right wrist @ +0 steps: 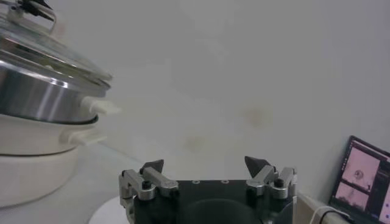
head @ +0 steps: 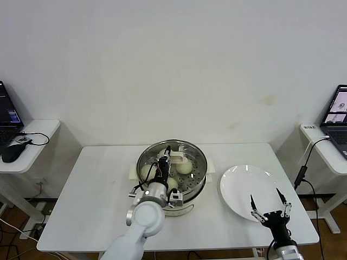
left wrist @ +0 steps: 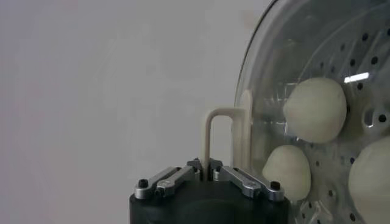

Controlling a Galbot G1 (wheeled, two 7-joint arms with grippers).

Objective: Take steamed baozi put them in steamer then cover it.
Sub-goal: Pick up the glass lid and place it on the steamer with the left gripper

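While baozi (left wrist: 314,110) steam, left jaws pinch cover handle (left wrist: 214,134).

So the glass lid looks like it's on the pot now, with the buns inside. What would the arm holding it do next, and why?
Probably open the left gripper and let go of the handle. The lid appears to sit on the steamer, buns show through the glass, and the gripper is shut on the handle. The right gripper waits open over the plate.

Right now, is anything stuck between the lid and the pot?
Nothing visible. The left gripper is shut on the cover's handle, and the cover sits over the steamer, its buns showing through the glass.
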